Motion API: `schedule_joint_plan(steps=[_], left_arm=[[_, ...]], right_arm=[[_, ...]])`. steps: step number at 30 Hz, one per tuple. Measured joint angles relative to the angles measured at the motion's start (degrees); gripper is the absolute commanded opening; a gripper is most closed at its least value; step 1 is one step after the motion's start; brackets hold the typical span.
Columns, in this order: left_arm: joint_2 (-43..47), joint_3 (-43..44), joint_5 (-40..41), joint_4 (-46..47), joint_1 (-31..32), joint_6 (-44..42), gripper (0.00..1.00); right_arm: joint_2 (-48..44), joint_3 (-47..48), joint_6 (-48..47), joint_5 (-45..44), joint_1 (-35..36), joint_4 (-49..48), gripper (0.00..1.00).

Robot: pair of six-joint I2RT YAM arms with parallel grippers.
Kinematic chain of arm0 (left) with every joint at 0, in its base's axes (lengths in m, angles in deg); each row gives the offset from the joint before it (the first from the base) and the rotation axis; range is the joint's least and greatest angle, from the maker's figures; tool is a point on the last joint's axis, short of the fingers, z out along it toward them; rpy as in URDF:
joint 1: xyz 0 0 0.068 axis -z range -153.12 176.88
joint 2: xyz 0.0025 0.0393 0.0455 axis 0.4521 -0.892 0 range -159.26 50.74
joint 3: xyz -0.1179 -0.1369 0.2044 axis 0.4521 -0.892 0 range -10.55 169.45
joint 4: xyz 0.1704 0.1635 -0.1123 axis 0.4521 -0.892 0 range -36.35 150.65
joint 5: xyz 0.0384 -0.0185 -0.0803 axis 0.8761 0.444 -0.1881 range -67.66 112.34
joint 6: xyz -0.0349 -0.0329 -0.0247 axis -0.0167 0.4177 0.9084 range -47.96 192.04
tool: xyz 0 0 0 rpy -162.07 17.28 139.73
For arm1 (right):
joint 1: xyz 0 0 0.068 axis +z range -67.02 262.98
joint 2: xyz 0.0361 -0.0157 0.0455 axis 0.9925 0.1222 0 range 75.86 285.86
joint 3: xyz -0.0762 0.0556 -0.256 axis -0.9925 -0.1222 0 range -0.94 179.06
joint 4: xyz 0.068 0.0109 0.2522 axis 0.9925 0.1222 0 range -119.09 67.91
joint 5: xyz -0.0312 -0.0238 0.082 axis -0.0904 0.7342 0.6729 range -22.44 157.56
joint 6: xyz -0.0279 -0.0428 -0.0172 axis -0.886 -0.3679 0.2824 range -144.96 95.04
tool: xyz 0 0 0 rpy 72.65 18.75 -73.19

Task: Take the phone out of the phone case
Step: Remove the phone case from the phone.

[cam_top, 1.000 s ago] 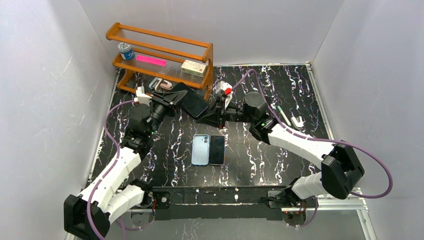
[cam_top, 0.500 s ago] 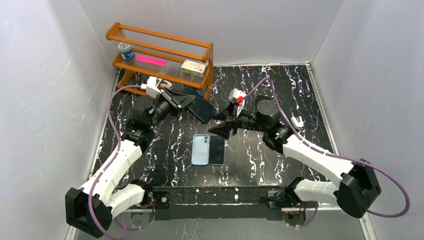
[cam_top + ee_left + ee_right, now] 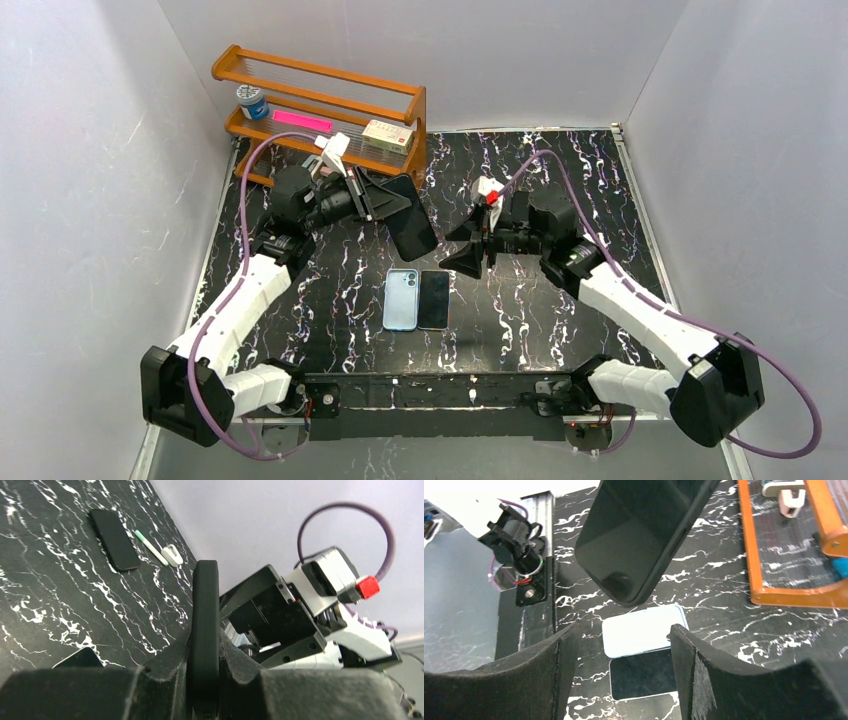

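Observation:
A black phone case [image 3: 411,229] hangs tilted in the air over the middle of the table. My left gripper [image 3: 376,203] is shut on its upper end. In the left wrist view the case [image 3: 205,605] stands edge-on, clamped between both fingers of the left gripper [image 3: 205,647]. In the right wrist view a glossy dark face, seemingly the phone [image 3: 636,535], fills the case's black rim. My right gripper [image 3: 466,251] hangs open just right of the case and clear of it. Nothing is between the fingers of the right gripper [image 3: 624,632].
A light blue phone [image 3: 400,299] and a black-screened phone [image 3: 434,299] lie side by side on the marble table [image 3: 520,330] below the case. A wooden rack [image 3: 330,150] with a jar, pink strip and box stands back left. Another black phone [image 3: 115,539], a pen [image 3: 151,547] and a white clip [image 3: 172,556] lie far right.
My right gripper has opened, let go of the case's lower end and drawn back to the right. The left arm has swung the case right and turned it more upright.

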Motion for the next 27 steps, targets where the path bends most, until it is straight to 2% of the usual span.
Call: schedule_joint_plan(steps=[7, 18, 23, 27], left_arm=[[-2.0, 3.0, -8.5, -0.5, 0.0, -4.9, 0.00], [-2.7, 6.1, -14.8, -2.4, 0.0, -9.4, 0.00], [-2.7, 6.1, -15.8, -3.1, 0.0, -10.3, 0.00], [-2.7, 6.1, -16.5, -3.1, 0.0, -10.5, 0.00]], right_arm=[[6.8, 5.7, -2.4, 9.3, -0.1, 2.0, 0.63], [11.0, 10.1, -3.8, 18.5, -0.1, 3.7, 0.50], [11.7, 11.2, -4.4, 20.5, -0.1, 4.2, 0.38], [12.6, 11.9, -5.0, 21.3, -0.1, 5.2, 0.23]])
